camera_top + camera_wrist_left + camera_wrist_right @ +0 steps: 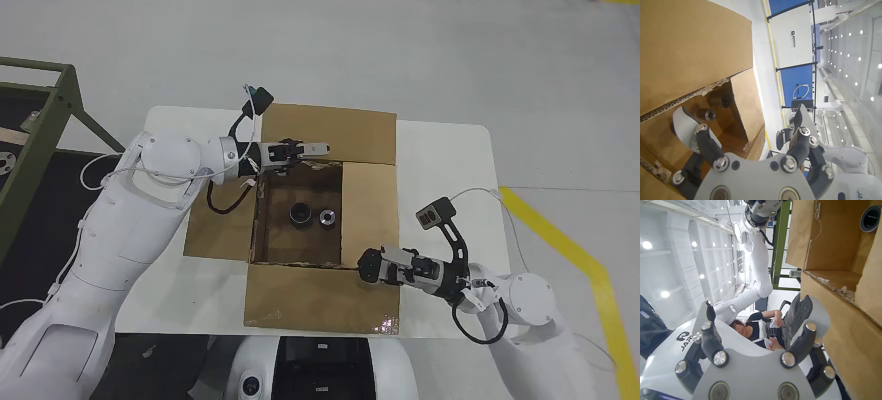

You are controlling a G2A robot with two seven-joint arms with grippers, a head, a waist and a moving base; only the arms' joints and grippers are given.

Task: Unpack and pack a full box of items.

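A green cart [40, 100] stands well left of the box [370, 205], off the white table [440, 150] on which the box sits with its flaps folded outward.

The left gripper [300, 151] hovers at the box's far rim, above the left part of the opening, pointing toward the box's right side. Seen from its own wrist, the left gripper [740, 113] is spread wide and empty. One white finger [684, 128] hangs over the box [687, 47] opening and the other stands clear of the cardboard.

On the box floor, nearer than that gripper and apart from it, two metal parts stand open ends up. They are a big cylinder [300, 213] with a dark bore and, just right of it, a small cylinder [327, 217] with a bright end. The left wrist view looks down on both, the big cylinder [722, 99] against a box wall and the small cylinder [706, 114] beside it.

The right gripper [372, 268] sits at the box's near right corner, over the near flap. From its wrist, the right gripper [757, 303] is also wide and empty, with one ribbed finger [800, 313] just beside the box [848, 332] cardboard. The big cylinder [869, 218] lies deep inside, well apart from it.

A yellow line [560, 240] crosses the floor right of the box.
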